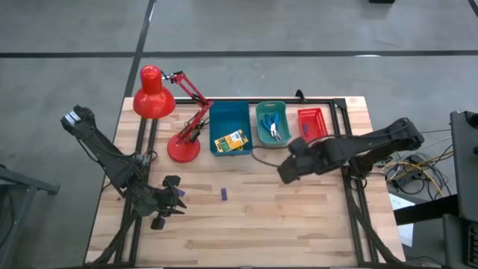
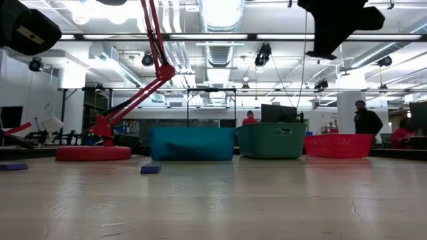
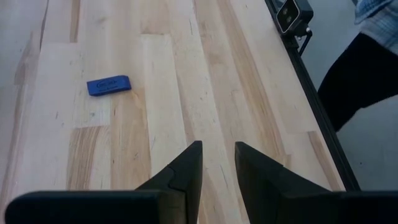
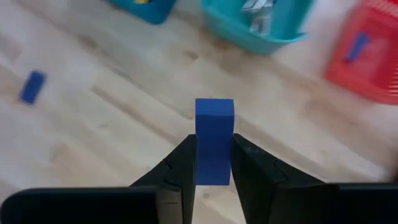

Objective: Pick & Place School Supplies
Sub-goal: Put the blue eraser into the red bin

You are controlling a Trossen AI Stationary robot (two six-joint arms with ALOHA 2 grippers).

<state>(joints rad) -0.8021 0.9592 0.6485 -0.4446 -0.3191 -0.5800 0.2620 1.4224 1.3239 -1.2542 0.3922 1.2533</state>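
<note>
Pale wooden worktop on a grey floor, red lamp at the back left, then blue bin, teal bin and red bin in a row. Beyond, an open workshop with people standing far off.

Right pincer raised in front of the teal bin — clamped on an upright eraser block.

Left pincer near the front left, slightly parted, holding nothing — loose eraser lying ahead, apart.

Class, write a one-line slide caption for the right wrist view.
Right gripper carries a blue eraser above the table, near the teal bin and red bin.
</note>
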